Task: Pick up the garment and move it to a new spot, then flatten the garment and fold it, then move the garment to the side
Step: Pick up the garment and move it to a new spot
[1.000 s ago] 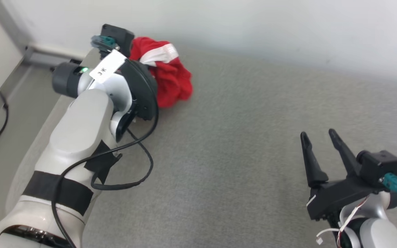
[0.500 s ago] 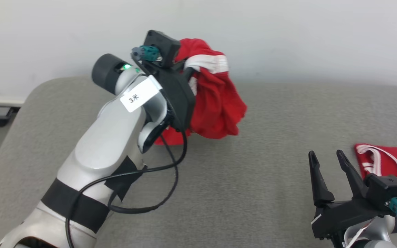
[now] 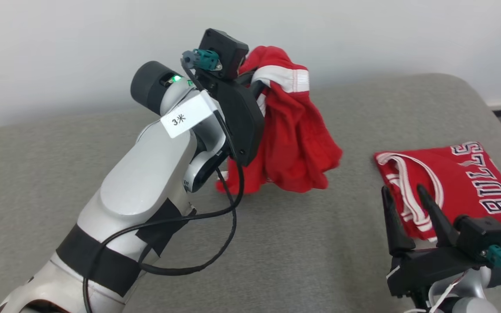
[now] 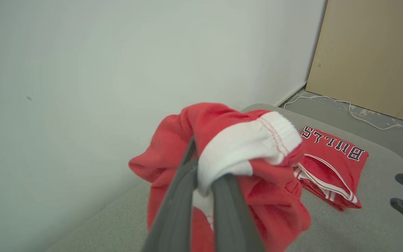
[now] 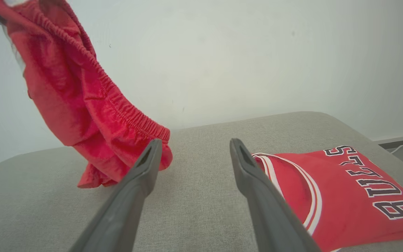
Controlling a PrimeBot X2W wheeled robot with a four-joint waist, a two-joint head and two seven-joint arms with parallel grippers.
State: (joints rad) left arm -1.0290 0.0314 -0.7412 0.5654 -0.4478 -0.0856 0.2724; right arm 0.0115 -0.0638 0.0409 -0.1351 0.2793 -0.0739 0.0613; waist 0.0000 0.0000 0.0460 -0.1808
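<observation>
Fingers (image 4: 171, 210) of your left gripper (image 3: 257, 83) clamped shut on bunched red garment w/ white stripe (image 3: 296, 143), dangling over grey fabric cushion (image 3: 298, 248); right gripper (image 3: 402, 189) open, empty. You needed clear space, away from folded red jersey (image 3: 463, 182).

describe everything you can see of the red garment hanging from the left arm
The garment is soft red cloth with a wide white band stitched in red and a gathered elastic edge. It is bunched, not flat, and hangs from the left end effector, which is shut on it near the white band. Its lowest folds hang above the grey cushion. The folded jersey lies apart from it, on the robot's right.
</observation>
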